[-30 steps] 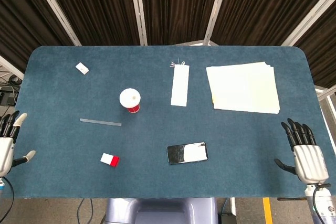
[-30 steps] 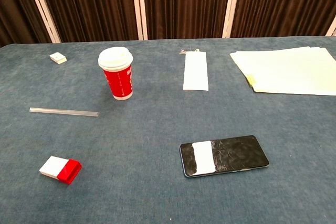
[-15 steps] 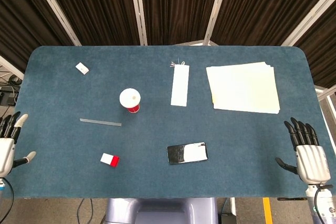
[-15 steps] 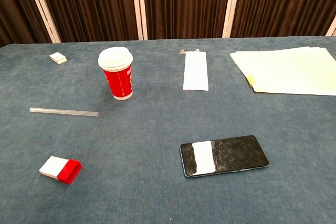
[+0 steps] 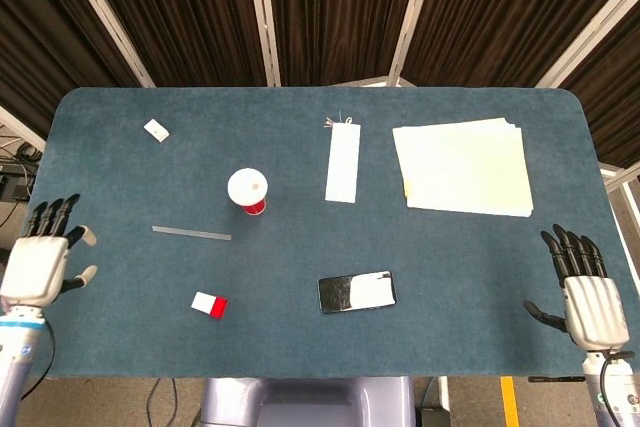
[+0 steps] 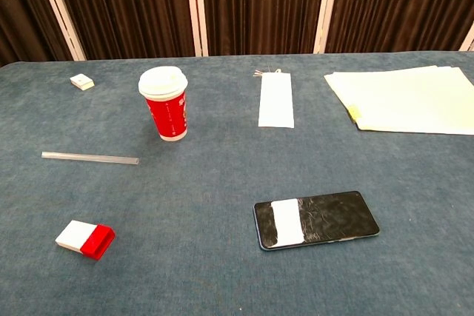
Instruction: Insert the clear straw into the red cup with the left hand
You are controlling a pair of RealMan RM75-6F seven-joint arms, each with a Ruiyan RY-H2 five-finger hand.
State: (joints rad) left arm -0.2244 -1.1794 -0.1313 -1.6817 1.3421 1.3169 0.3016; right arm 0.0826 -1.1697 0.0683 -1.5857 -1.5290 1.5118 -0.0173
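Note:
The red cup (image 5: 249, 192) (image 6: 166, 104) with a white lid stands upright left of the table's middle. A clear straw (image 5: 191, 234) (image 6: 90, 158) lies flat on the blue cloth, just in front of and left of the cup. My left hand (image 5: 42, 256) hovers at the table's left front edge, fingers spread and holding nothing, well left of the straw. Over the table's right front part, my right hand (image 5: 584, 290) is open and empty too. Neither hand shows in the chest view.
A red-and-white block (image 5: 209, 304) (image 6: 85, 238) lies near the front left. A phone (image 5: 357, 291) (image 6: 316, 218) lies front centre. A white slip (image 5: 342, 163) (image 6: 275, 99), a paper stack (image 5: 464, 166) (image 6: 407, 99) and a small white eraser (image 5: 156, 129) (image 6: 82, 81) lie farther back.
My left hand has moved inward, over the table's left front edge. The right hand stayed put. Cup and straw have not moved.

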